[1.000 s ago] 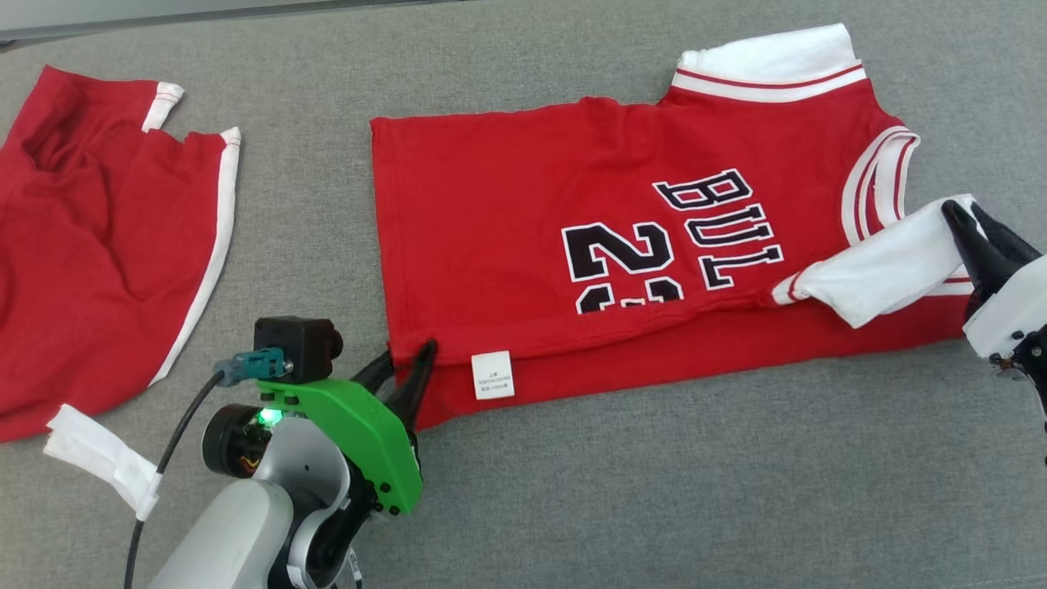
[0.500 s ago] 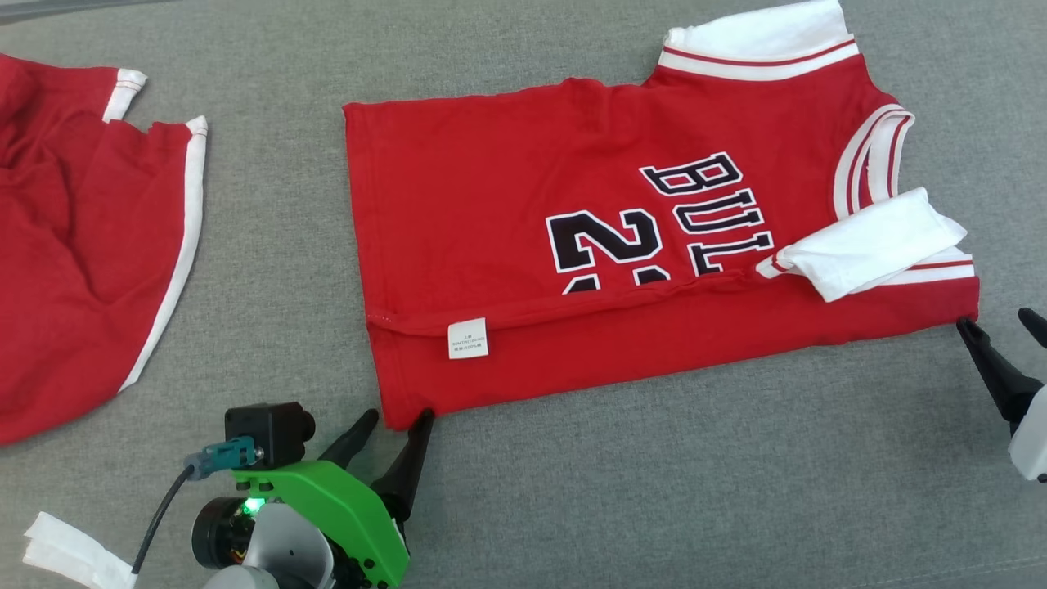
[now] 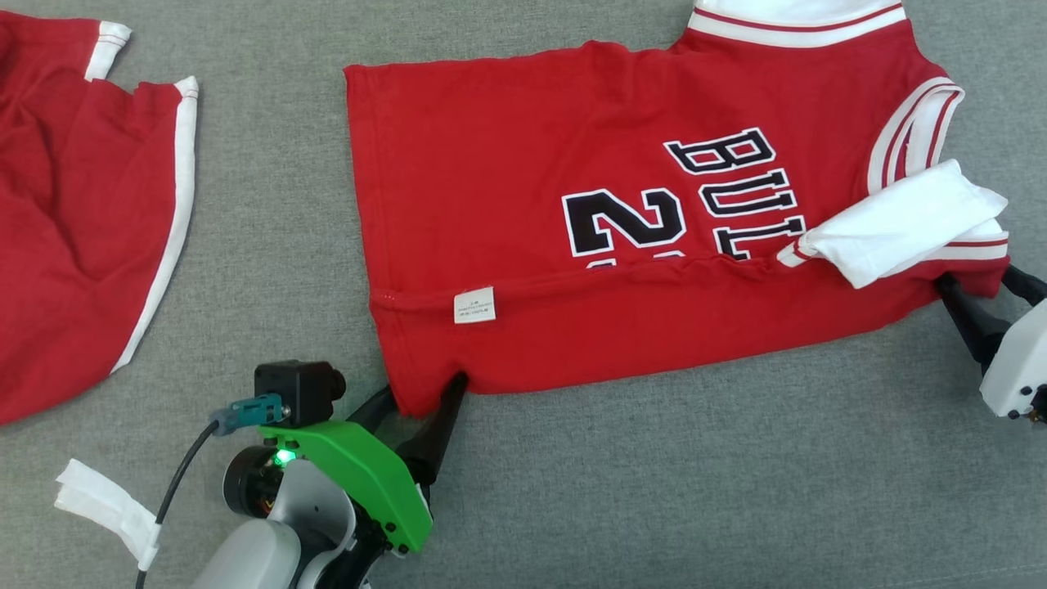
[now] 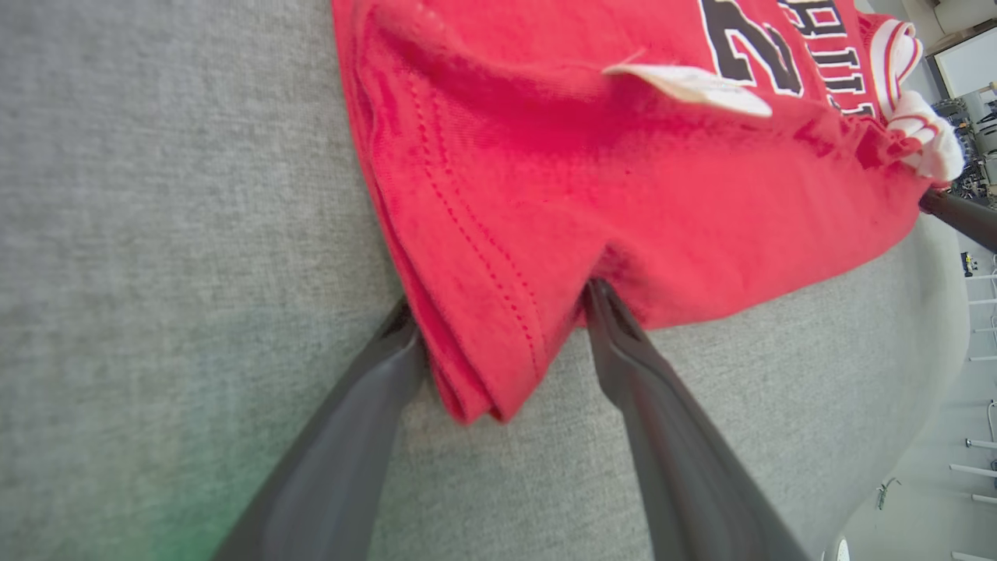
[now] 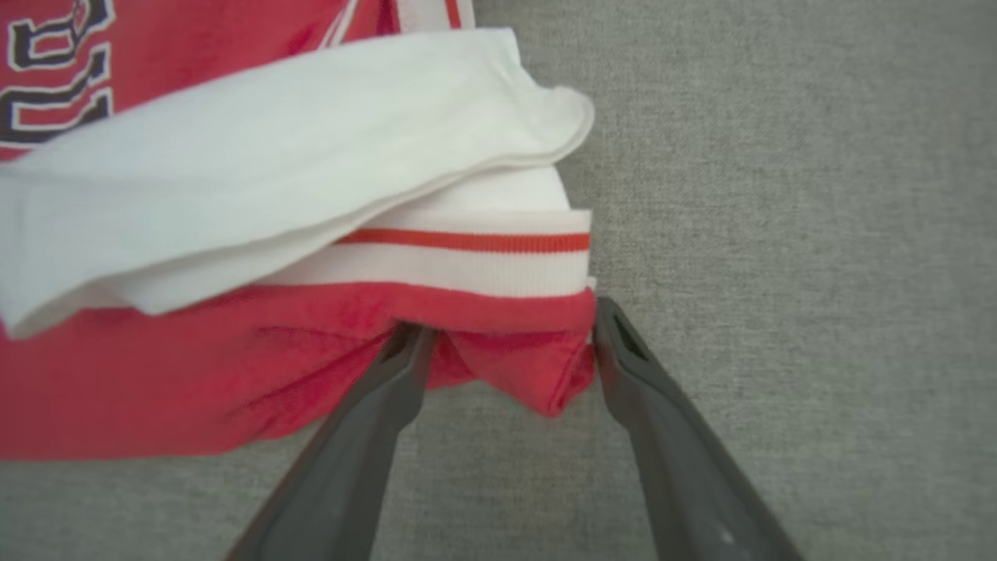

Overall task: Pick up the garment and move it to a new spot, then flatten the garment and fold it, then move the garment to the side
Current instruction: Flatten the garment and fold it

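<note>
Reading the head view from left to right, you meet first a second red garment [image 3: 74,204] with white trim. It lies rumpled at the left edge of the grey surface [image 3: 654,491], with a small white strip [image 3: 106,507] below it.

Next comes the left gripper [image 3: 421,391], set at the near left corner of the jersey [image 3: 507,180]. Its two dark fingers [image 4: 350,436] stand apart, one on each side of the stitched hem corner. In the left wrist view you see that corner lying loose between them, not pinched.

The jersey lies flat across the centre and right of the surface, well apart from the second garment. Its near long edge is folded up over the front, so a white label [image 3: 474,304] faces up. The fold also cuts across the black numeral, and the lettering runs sideways.

Toward the right end, a white sleeve [image 3: 900,221] lies folded over the red body, just beside the striped armhole trim.

Last, you find the right gripper [image 3: 977,280] at the near right corner. Its fingers are likewise spread wide. In the right wrist view the red corner under the red-and-white band [image 5: 483,249] sits between them, unclamped.
</note>
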Available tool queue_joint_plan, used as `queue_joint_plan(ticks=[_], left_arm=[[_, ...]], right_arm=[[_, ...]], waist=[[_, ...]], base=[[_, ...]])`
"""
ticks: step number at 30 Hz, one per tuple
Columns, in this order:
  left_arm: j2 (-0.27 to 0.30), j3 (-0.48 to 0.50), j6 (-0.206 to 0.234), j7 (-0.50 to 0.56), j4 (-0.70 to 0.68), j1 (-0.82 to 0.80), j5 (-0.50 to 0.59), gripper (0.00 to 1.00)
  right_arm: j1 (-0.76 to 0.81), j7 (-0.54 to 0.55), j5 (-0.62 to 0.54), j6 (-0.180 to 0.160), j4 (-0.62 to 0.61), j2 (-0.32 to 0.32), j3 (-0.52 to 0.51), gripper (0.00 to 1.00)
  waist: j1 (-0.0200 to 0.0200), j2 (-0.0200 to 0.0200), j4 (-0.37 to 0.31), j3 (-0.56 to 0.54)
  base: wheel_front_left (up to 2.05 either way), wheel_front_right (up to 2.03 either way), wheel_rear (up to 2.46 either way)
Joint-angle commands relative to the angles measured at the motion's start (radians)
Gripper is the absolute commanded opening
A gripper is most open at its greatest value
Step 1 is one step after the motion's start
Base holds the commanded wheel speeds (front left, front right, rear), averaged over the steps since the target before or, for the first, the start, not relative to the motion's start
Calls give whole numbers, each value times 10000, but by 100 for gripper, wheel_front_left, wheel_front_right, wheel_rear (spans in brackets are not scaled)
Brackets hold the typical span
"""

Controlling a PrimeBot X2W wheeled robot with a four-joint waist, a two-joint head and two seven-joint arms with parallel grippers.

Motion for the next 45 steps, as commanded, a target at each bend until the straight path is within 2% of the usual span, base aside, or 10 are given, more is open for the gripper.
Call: queue_joint_plan(ticks=[1, 2, 3, 12, 21, 22, 23, 24, 36, 45], left_arm=[[-14, -120, 4, 277, 557, -40, -55, 0], [-3, -185, -106, 316, 612, -62, -97, 0], [-5, -212, -178, 316, 633, -60, -132, 0], [1060, -132, -789, 806, -566, 786, -599, 0], [2270, -27, -267, 1427, -3176, 2973, -1204, 0], [2260, -39, -227, 1359, -3190, 3121, -1196, 32], [2241, -110, -192, 1315, -3118, 3278, -1129, 100], [2142, -215, -179, 1243, -3000, 3406, -1074, 100], [2572, 641, 460, 879, -3827, 2134, -129, 100], [1545, 109, -106, 1916, -1626, -2532, 719, 100]], right_arm=[[-159, 138, 137, 1, 139, -70, 209, 100], [-234, 225, 253, 2, 189, -120, 405, 57], [-271, 297, 389, 4, 225, -170, 560, 0], [732, 641, 2323, -4, -636, -2030, 1096, 0], [3550, 2361, 4253, -19, -1398, -3956, 8, 0], [3675, 2322, 4210, -19, -1354, -3914, -71, 32], [3809, 2269, 4019, -19, -1296, -3857, -101, 84], [3901, 2252, 3855, -13, -1257, -3774, -92, 100], [2306, 1721, 3090, 1, -3022, -3666, -1970, 100], [-2767, 3132, 1517, 2, -1831, -2561, -19, 100]], waist=[[1, 0, 43, 36], [1, 0, 53, 35], [1, 0, 66, 25], [1, 0, 96, -810], [1, 0, -82, -1123], [1, 0, -94, -1098], [1, 0, -105, -1076], [1, 0, -104, -1065], [1, 0, 36, -270], [1, 0, 895, 1588]], base=[[0, 0, 0], [0, 0, 0], [0, 0, 0], [0, 0, 0], [0, 0, 0], [0, 0, 0], [0, 0, 0], [0, 0, 0], [0, 0, 0], [0, 0, 0]])
